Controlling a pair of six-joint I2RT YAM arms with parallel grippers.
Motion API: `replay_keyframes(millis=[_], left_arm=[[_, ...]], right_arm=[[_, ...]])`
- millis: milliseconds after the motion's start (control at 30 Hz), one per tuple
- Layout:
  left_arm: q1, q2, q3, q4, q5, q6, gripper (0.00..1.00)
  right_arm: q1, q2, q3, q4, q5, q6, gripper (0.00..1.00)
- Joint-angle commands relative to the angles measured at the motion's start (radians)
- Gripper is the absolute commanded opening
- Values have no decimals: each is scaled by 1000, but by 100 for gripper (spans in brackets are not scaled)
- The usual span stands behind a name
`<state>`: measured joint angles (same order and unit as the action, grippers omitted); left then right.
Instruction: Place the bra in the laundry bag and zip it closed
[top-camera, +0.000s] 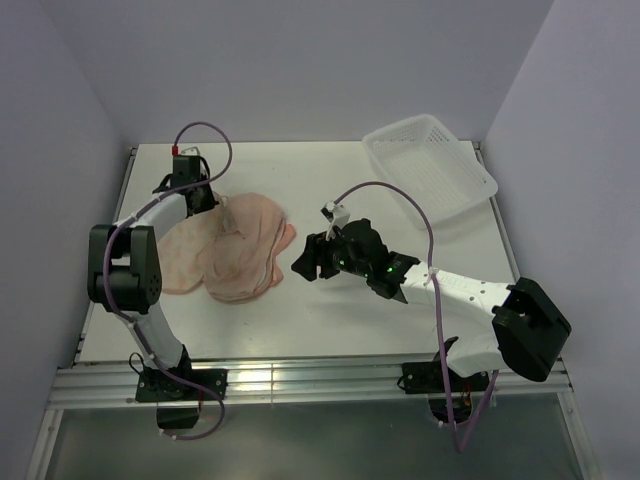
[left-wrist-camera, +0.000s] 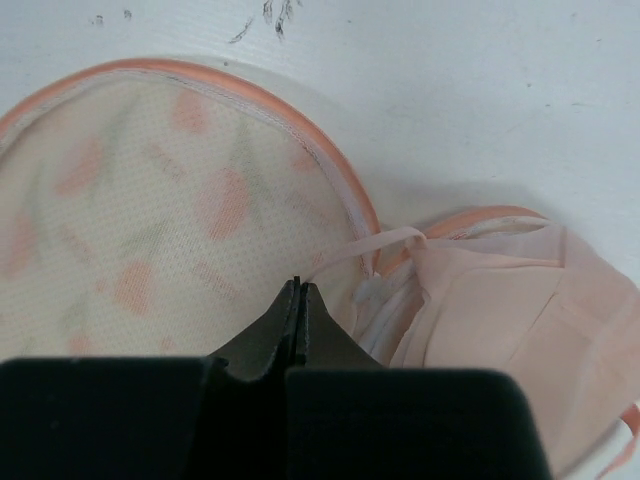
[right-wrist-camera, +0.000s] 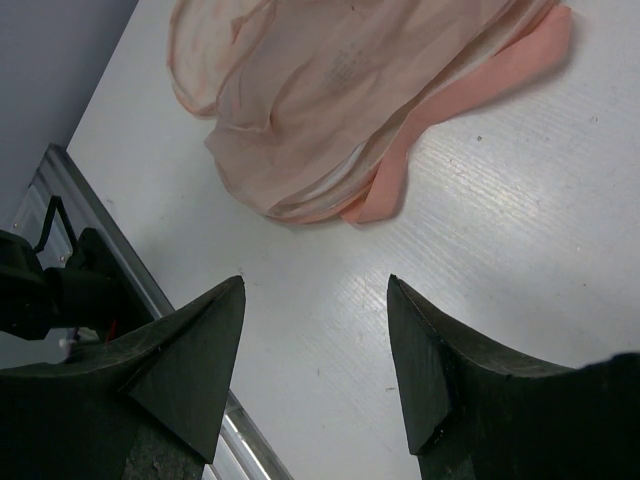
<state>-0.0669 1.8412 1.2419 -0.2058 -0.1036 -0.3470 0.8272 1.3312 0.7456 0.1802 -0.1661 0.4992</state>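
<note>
The laundry bag (top-camera: 178, 265) lies open and flat on the left of the table. In the left wrist view its mesh lobe (left-wrist-camera: 150, 200) shows orange print and a pink zipper edge. The peach-pink bra (top-camera: 245, 252) lies bunched over the bag's right part; it also shows in the left wrist view (left-wrist-camera: 500, 300) and the right wrist view (right-wrist-camera: 340, 80). My left gripper (top-camera: 205, 203) is at the pile's far edge, and its jaws (left-wrist-camera: 300, 283) are shut on a thin pink strap (left-wrist-camera: 372, 243) of the bra. My right gripper (top-camera: 300, 262) is open and empty (right-wrist-camera: 315, 280), just right of the pile.
A white plastic lattice basket (top-camera: 430, 165) stands at the back right. A salmon-pink band (right-wrist-camera: 470, 80) sticks out of the pile toward my right gripper. A metal rail (top-camera: 300, 380) runs along the table's near edge.
</note>
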Motion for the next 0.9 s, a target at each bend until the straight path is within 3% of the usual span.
replay_keyframes(millis=[0, 200, 267, 500, 600, 733, 867], left_arm=[[-4, -79, -18, -29, -8, -46, 0], [-17, -140, -84, -63, -30, -83, 0], [-28, -149, -99, -63, -54, -86, 7], [-30, -25, -32, -92, -96, -83, 14], [-34, -51, -62, -73, -61, -112, 27], [-34, -141, -111, -81, -56, -124, 66], [-10, -287, -139, -122, -88, -158, 71]], right_arm=[[9, -15, 12, 39, 7, -14, 66], [9, -23, 9, 42, 7, -14, 66], [9, -20, 9, 41, 4, -13, 66], [12, -36, 3, 33, 22, -21, 66], [12, -26, 6, 28, 28, -25, 66], [15, -3, 17, 36, 17, -21, 66], [21, 14, 20, 36, 22, -19, 66]])
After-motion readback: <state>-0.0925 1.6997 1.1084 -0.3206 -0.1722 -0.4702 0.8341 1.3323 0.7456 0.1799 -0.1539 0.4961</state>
